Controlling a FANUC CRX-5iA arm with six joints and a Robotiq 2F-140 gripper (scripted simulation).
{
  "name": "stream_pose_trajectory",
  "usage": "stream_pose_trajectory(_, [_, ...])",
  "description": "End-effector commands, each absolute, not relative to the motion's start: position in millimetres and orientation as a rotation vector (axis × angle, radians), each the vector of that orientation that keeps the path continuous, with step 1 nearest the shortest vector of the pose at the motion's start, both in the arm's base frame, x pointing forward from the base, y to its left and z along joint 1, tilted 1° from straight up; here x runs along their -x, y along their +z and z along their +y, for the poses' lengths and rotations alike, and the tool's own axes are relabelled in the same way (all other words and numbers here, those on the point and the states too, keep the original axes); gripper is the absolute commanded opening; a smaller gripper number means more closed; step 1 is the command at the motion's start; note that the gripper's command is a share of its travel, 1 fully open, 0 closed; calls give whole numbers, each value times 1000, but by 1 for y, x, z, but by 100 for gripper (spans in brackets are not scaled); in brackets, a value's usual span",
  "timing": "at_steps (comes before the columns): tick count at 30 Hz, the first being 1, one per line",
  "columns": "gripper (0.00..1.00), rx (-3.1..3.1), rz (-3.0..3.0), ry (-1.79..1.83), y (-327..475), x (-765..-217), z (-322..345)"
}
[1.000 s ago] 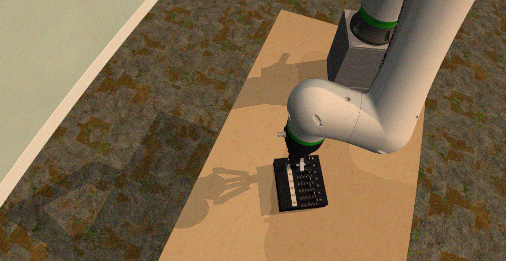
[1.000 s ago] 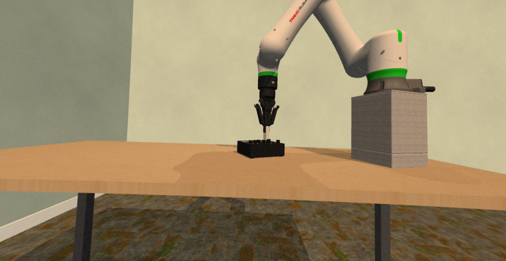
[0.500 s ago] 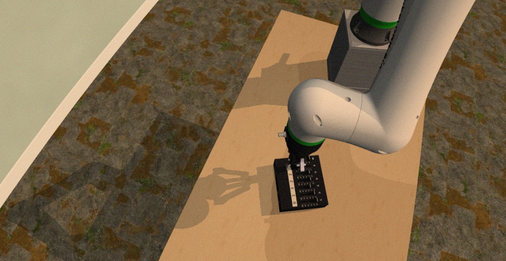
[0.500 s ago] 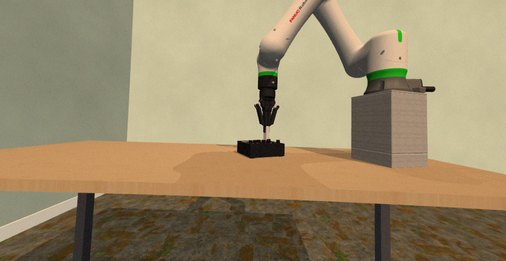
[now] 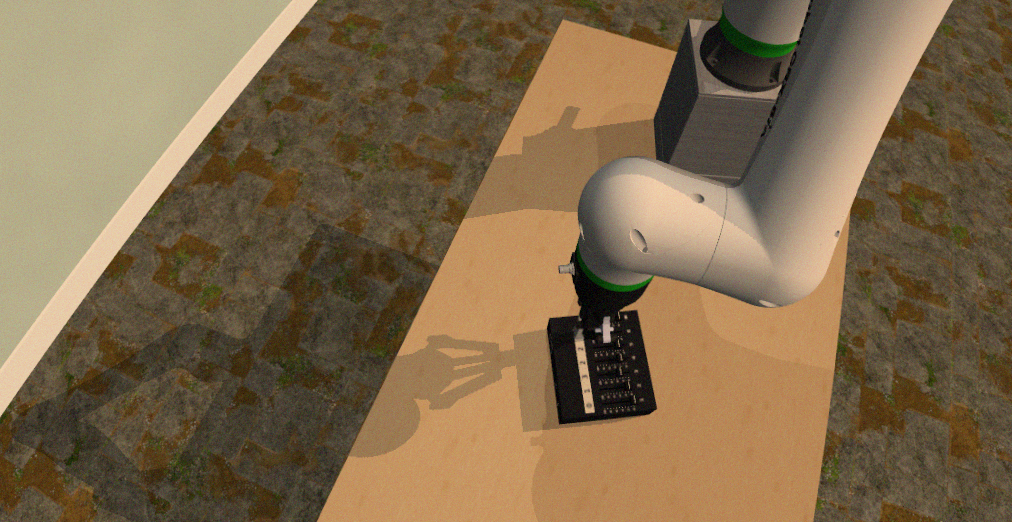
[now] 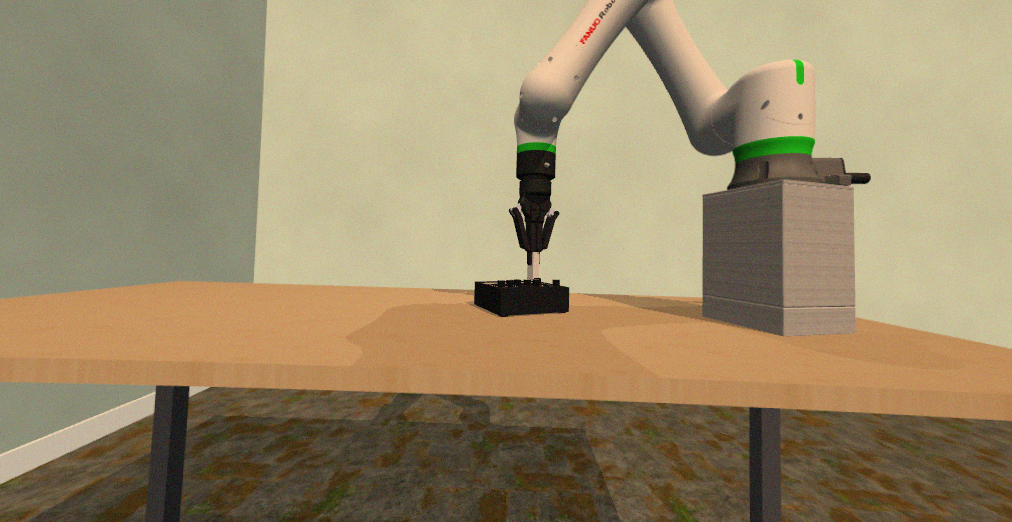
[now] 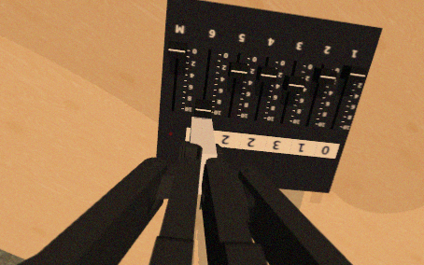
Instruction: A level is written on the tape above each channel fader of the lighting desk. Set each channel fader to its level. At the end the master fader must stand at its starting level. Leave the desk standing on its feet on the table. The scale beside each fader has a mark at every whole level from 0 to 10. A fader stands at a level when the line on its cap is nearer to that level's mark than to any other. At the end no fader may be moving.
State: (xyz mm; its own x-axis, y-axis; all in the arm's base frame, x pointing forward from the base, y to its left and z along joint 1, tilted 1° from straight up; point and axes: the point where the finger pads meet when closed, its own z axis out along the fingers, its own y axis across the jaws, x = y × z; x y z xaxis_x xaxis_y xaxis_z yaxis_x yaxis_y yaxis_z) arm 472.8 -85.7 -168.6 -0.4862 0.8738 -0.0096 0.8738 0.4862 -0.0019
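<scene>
The black lighting desk (image 5: 600,366) stands flat on the table; it also shows in the side view (image 6: 521,296) and fills the wrist view (image 7: 266,93). My gripper (image 7: 199,133) is shut and hangs over the desk's master end. A pale peg (image 7: 203,135) juts from between the fingertips. The peg's tip rests against the channel 6 cap (image 7: 204,110), which stands by the 10 mark. The master cap (image 7: 176,50) stands at 0. The tape (image 7: 275,145) reads 2, 2, 3, 1, 0 for channels 5 to 1. The peg hides channel 6's number. Caps 5 to 1 sit in the low part of their scales.
The robot's grey pedestal (image 6: 779,256) stands on the table behind the desk. The arm's elbow (image 5: 658,228) hangs over the desk's far end. The table edge runs well away on the desk's left side.
</scene>
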Motion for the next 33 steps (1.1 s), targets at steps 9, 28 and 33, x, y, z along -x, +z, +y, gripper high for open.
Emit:
stream_pose_trajectory(9, [0, -1589, 2702, -10, -168, -471, -83])
stream_pose_trajectory(28, [0, -1589, 2702, -10, -169, -467, -75])
stream_pose_trajectory(33, [0, -1589, 2702, -10, -169, -465, -72])
